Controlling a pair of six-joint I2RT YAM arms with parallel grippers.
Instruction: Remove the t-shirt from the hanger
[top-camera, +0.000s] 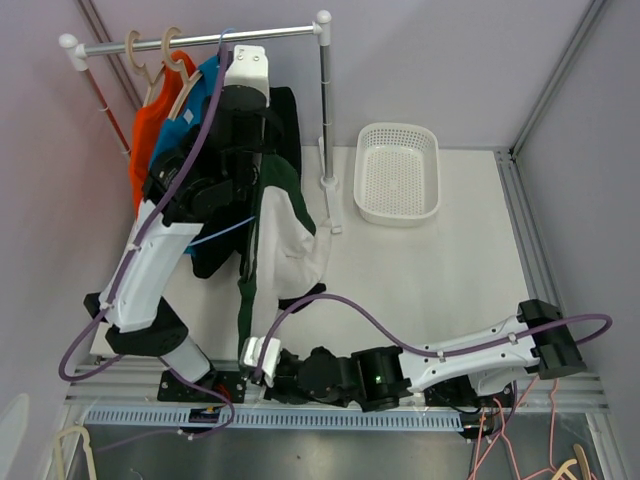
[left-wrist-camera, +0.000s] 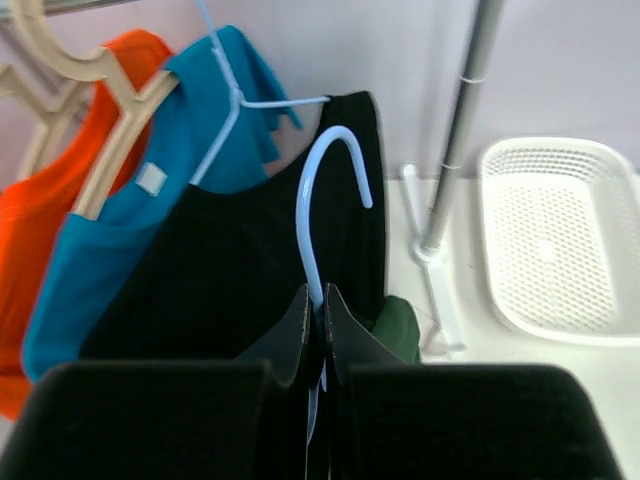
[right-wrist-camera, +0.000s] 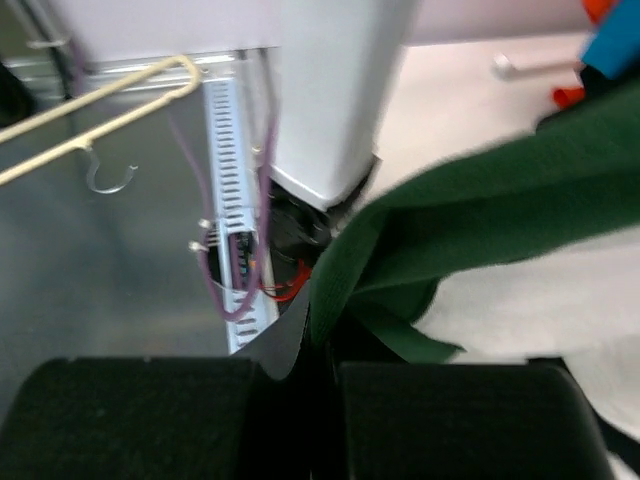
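– Highest toward the overhead lens, the left gripper (top-camera: 244, 72) sits just under the rail (top-camera: 200, 40). What hangs below it?
– The green-and-white t-shirt (top-camera: 272, 215). It drapes from there down to the table's near edge, where the right gripper (top-camera: 255, 352) has its lower end.
– What's around it?
– An orange shirt (top-camera: 145, 140), a teal shirt (top-camera: 192, 110) and a black shirt (top-camera: 286, 120) hang on the rail. A white basket (top-camera: 398, 172) stands on the table (top-camera: 440, 270), right of the rack's post.
– What does the left wrist camera show?
– The left fingers (left-wrist-camera: 298, 335) are clenched on the stem of a light-blue hanger (left-wrist-camera: 312, 215). Its hook curves in open air in front of the black shirt. A patch of the green cloth shows just right of the fingers. I cannot tell whether the neck sits on the hanger.
– And the right wrist camera?
– The right fingers (right-wrist-camera: 285, 345) are pinched tight on a fold of the green cloth, which runs up and to the right. The white part lies beneath it. A white arm link (right-wrist-camera: 330, 90) stands behind, and a beige hanger (right-wrist-camera: 100, 100) lies beyond the table edge.
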